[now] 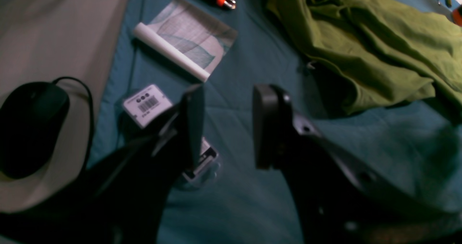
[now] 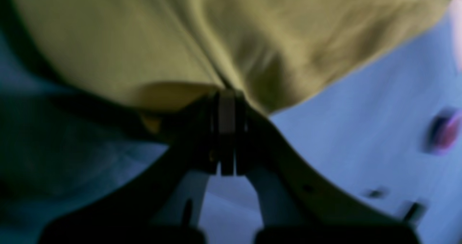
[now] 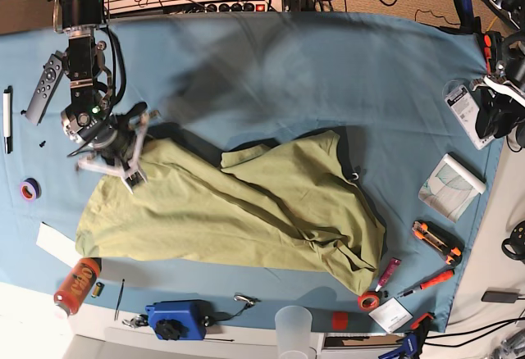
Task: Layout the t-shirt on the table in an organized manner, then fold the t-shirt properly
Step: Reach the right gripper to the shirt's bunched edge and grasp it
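T-shirt [image 3: 238, 207], olive green and crumpled, is laid on the table [image 3: 328, 72] with its long axis running from the left edge toward the lower right. Its upper-left edge is below the closed, empty jaws of the right gripper [image 3: 127, 166]; a bunched fold lies beyond the fingertips in the right wrist view. Light-blue wrinkled cloth covers the table. Right of the t-shirt, the left gripper [image 1: 225, 125] is held with jaws parted, grasping nothing, beside a barcode label [image 1: 147, 105] whose print is unreadable.
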Tool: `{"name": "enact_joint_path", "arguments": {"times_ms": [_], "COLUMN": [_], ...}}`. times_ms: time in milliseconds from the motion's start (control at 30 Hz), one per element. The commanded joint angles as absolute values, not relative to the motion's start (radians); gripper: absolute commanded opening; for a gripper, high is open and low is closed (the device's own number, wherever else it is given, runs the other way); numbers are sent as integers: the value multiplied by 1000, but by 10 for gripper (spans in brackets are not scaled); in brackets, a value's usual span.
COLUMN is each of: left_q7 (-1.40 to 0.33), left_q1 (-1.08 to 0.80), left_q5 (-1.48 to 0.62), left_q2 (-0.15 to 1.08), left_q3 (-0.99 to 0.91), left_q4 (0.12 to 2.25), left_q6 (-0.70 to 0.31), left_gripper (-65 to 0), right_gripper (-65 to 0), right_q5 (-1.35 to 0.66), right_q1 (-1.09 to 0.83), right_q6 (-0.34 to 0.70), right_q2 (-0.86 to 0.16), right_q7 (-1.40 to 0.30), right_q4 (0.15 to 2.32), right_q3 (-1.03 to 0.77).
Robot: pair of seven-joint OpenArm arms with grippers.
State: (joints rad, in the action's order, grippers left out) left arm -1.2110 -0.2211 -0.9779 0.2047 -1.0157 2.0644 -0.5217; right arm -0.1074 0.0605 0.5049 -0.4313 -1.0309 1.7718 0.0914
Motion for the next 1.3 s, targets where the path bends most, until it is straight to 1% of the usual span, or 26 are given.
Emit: {"name": "enact_joint_path", "arguments": {"times_ms": [0,100,200,300,433,533,567,633,700,733,800,833,867,900,1067,1167,1267], "left_q7": [-1188,-1188,-1189,-1190,-1190,-1189,-1188,-1185,-1186,-1186,-1186,-1187,-1188,-1189,-1188,-1188,-1189], "left_q1": [-216,-216,-217,-217,-217,-216,-216,-216,-216,-216,-216,-217,-217,-218,-221,-222,-222], "left_q5": [-1000,-1001,-1011,-1044,-1051,-1051,-1052,-1052,-1051,-1051,-1051,-1051,-1049,-1048,-1048,-1048,-1048], "left_q2": [218,218,218,215,213,213,213,213,213,213,213,213,213,213,213,213,213], "left_q3": [-1019,-1019,-1018,-1016,-1017,-1017,-1017,-1017,-1017,-1017,-1017,-1017,-1017,-1017,-1017,-1017,-1017], "left_q4": [2080,2080,2080,2080,2080,2080,2080,2080,2080,2080,2080,2080,2080,2080,2080,2080,2080], "left_q6": [-525,-525,-525,-525,-525,-525,-525,-525,-525,-525,-526,-525,-525,-525,-525,-525,-525], "left_gripper": [-440,-440,-440,-440,-440,-440,-440,-440,-440,-440,-440,-440,-440,-440,-440,-440,-440], "right_gripper": [-650,-650,-650,-650,-650,-650,-650,-650,-650,-635,-512,-455,-419,-407,-407,-407,-407], "right_q5": [-112,-112,-103,-104,-117,-181,-224,-343,-458,-507,-591,-602,-602,-598,-510,-417,-392], "right_q1": [94,146,224,327,453,474,473,470,466,466,465,458,442,421,301,245,209], "right_q6": [501,500,468,463,467,491,512,587,623,634,656,658,659,659,658,658,658], "right_q2": [-443,-443,-443,-443,-443,-443,-443,-443,-443,-443,-443,-445,-448,-449,-441,-443,-443], "right_q7": [-985,-966,-930,-880,-900,-986,-1019,-1093,-1194,-1257,-1381,-1396,-1396,-1393,-1361,-1287,-1243], "right_q4": [1839,1911,1887,1789,1605,1563,1564,1570,1581,1586,1591,1590,1590,1589,1588,1588,1588], "right_q3": [83,83,83,83,83,83,83,83,83,83,83,83,83,83,86,86,86]}}
